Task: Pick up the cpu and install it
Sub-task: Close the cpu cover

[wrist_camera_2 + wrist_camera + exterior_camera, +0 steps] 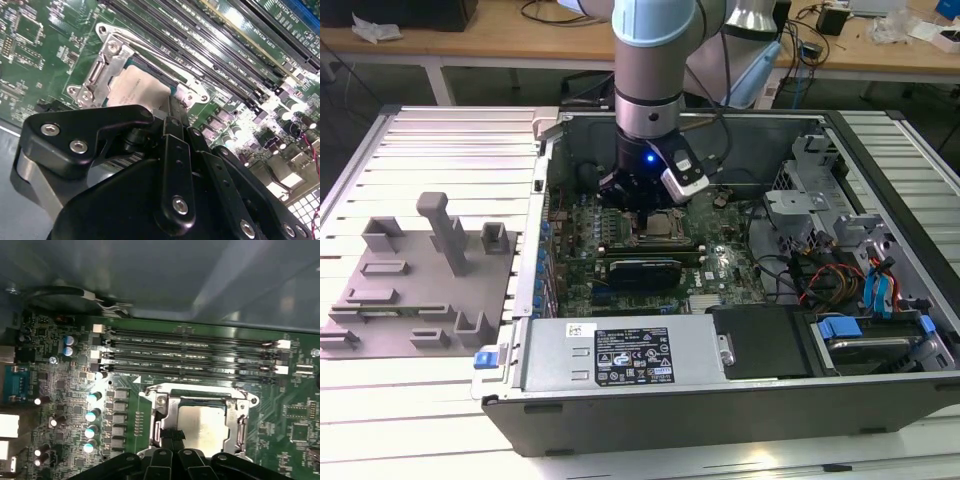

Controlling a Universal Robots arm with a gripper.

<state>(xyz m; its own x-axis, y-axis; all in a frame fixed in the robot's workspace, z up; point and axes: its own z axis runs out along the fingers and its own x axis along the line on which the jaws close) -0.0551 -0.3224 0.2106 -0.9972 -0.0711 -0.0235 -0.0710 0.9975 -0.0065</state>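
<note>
Hanging straight down into the open computer case [720, 400], the arm has its gripper [648, 214] at the motherboard socket [161, 412], which sits beside the 4 memory slots [190, 352]. The case lies on the slatted surface [430, 140], with the grey fixture plate [420, 285] beside it toward the exterior view's left edge.

The cpu [205, 427] lies flat inside the socket's metal frame, silver top up. In the second wrist view its pale metal face [137, 87] shows just beyond the gripper [172, 107]. It looks level with the frame, so I judge it placed in the socket and not carried.

The gripper [171, 437] appears closed, its tips drawn together with nothing seen between them. They stand at, or just above, the chip; I cannot tell whether they touch.

The relation that matters: the cpu sits directly below the gripper, not off to a side. The tips are at the chip's left edge in the first wrist view, and the bare top spreads from them to the right, alongside the memory slots. The chip is near square, so no long axis sets the approach.
</note>
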